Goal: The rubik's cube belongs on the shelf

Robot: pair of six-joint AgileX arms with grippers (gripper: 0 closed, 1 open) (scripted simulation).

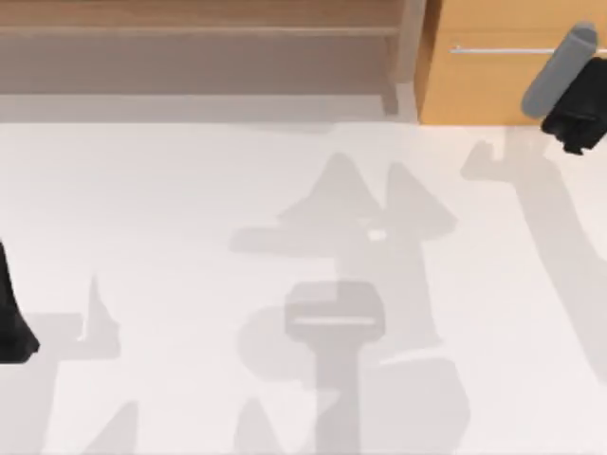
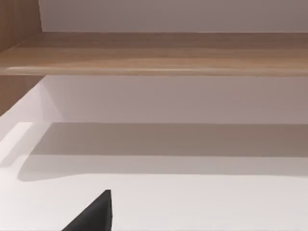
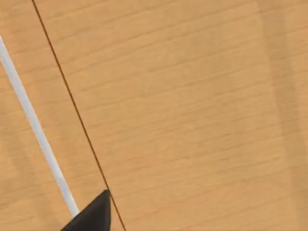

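- The right claw [image 1: 575, 133] is hanging high over the back right corner of the surface [image 1: 171, 190], closest to the overhead camera, in front of the orange-wood drawer cabinet [image 1: 488, 90]. Whether it is wide or narrow cannot be told.
- In the right wrist view a dark tip of that claw [image 3: 94, 215] is pointing at the cabinet's front [image 3: 192, 120], close to the silver handle [image 3: 33, 125] and a thin dark seam running beside it.
- The shelf [image 1: 190, 52] is standing along the back edge of the surface, stretching from the top view's left side to its upright side post [image 1: 411, 47], which is sitting just beside the cabinet.
- In the left wrist view the shelf board [image 2: 154, 53] is running across above the white surface [image 2: 202, 202] and casting a broad shadow onto it.
- The left claw [image 1: 13, 327] is sitting at the left edge of the surface, well apart from the shelf; its dark tip [image 2: 94, 215] is facing the shelf. Its state cannot be told either.
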